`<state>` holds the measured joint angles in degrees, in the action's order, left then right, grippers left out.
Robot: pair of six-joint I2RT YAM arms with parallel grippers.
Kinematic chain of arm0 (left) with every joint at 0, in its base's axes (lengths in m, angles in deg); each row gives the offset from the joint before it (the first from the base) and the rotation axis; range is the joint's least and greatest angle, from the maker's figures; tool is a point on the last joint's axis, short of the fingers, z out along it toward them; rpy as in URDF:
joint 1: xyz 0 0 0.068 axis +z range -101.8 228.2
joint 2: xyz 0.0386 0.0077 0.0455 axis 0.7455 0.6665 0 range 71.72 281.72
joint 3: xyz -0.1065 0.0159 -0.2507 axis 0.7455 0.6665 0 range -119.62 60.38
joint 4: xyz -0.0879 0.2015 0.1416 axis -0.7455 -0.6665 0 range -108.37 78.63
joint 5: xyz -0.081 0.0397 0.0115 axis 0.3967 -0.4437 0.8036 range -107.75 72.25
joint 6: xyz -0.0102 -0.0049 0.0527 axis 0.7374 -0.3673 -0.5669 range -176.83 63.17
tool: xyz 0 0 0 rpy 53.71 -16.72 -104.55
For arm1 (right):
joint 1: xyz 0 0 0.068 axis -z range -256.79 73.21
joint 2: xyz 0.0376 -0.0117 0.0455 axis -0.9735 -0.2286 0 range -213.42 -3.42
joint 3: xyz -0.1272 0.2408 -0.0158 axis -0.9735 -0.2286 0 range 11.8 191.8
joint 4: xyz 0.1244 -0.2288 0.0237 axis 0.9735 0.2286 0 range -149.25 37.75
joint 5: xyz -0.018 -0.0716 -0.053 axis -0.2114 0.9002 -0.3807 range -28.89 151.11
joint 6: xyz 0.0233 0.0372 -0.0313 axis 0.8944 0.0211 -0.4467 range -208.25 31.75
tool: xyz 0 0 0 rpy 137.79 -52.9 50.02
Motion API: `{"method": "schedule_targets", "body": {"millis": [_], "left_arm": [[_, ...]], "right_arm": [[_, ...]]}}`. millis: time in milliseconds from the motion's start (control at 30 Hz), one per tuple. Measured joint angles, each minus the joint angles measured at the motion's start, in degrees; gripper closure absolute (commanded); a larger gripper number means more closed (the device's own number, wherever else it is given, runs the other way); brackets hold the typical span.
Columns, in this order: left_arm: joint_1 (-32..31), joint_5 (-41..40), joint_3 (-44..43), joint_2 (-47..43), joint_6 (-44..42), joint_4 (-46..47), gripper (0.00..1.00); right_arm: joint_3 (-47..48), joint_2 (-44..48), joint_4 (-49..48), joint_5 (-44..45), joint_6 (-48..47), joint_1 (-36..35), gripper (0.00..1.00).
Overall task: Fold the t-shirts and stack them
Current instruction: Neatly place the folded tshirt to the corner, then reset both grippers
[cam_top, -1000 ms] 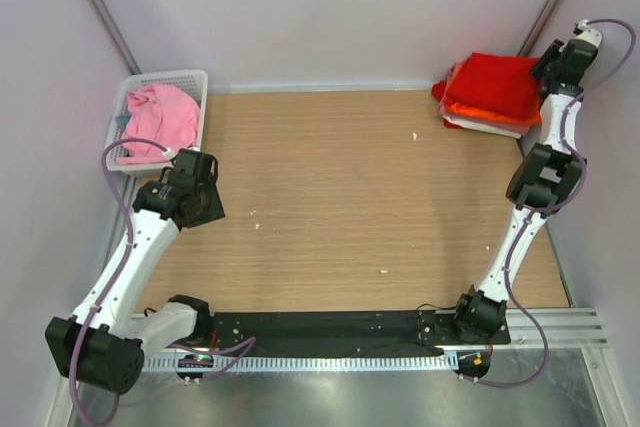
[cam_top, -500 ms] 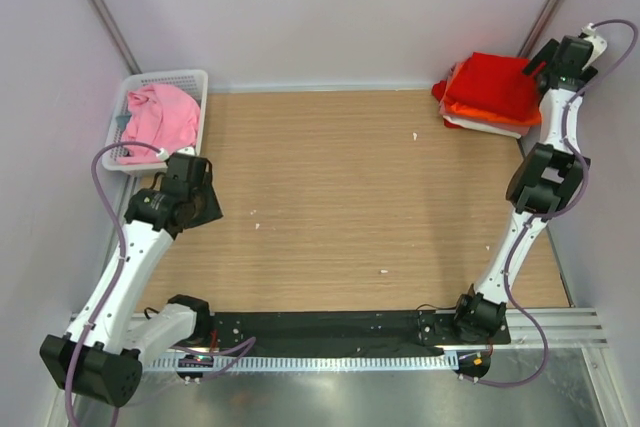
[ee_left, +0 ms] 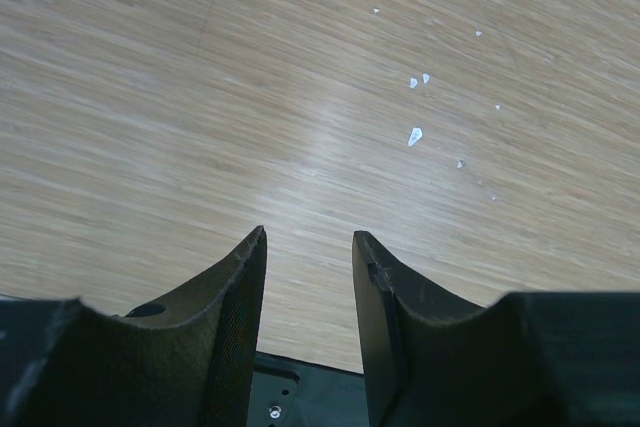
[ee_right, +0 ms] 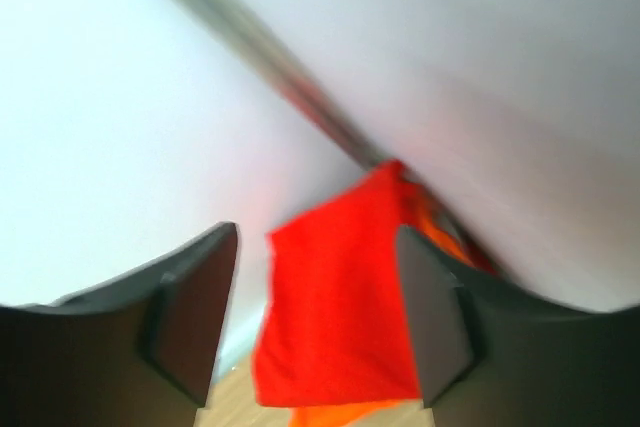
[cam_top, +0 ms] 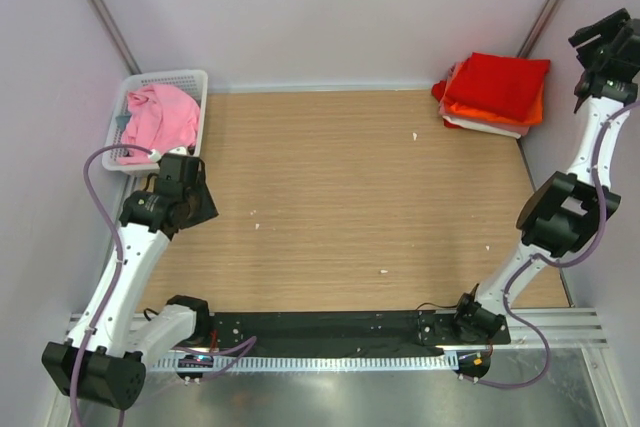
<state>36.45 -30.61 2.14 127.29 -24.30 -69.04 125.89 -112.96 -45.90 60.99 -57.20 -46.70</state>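
Top external view has your red t-shirt (cam_top: 497, 79) atop the stack (cam_top: 468, 109); left claw (ee_left: 308, 247) and right claw (ee_right: 316, 237) gape empty. Next you'd likely bring the right claw back to the stack.

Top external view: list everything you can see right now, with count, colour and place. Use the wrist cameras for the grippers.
red t-shirt: 1, bright red, folded, top of the stack at the table's far right corner
orange t-shirt: 1, orange, directly under the red one
white t-shirt: 1, white, only its edge shows at the stack's bottom
pink t-shirt: 1, pink, crumpled inside the basket
basket: 1, white, far left corner
table: 1, light wood, centre
specks: several, white, scattered on the tabletop
left gripper: 1, black, open and empty, over bare wood near the basket
right gripper: 1, black, open and empty, up beside the stack
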Motion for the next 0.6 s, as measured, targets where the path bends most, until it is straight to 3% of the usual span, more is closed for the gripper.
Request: {"method": "schedule_targets", "body": {"millis": [133,167,300,333,433,533,600], "left_arm": [[0.0,0.0,0.0,-0.3,0.0,0.0,0.59],[0.0,0.0,0.0,-0.4,0.0,0.0,0.59],[0.0,-0.2,0.0,-0.7,0.0,0.0,0.59],[0.0,-0.1,0.0,-0.7,0.0,0.0,0.59],[0.3,-0.1,0.0,-0.7,0.0,0.0,0.59],[0.8,-0.2,0.0,-0.7,0.0,0.0,0.59],[1.2,-0.2,0.0,-0.7,0.0,0.0,0.59]], "right_arm": [[5.7,-5.9,-7.2,-13.0,4.4,0.0,0.62],[7.8,-8.4,-9.0,-16.0,5.5,-0.3,0.75],[6.9,-13.9,-11.6,-23.5,7.3,-2.1,0.80],[4.4,-13.9,-10.8,-23.7,7.1,-2.7,0.77],[-6.5,-10.6,-7.3,-18.6,5.2,-5.3,0.38],[-18.2,-4.3,-3.9,-12.4,2.5,-9.4,0.25],[-26.1,2.3,-2.4,-8.2,0.4,-15.7,0.23]]}}
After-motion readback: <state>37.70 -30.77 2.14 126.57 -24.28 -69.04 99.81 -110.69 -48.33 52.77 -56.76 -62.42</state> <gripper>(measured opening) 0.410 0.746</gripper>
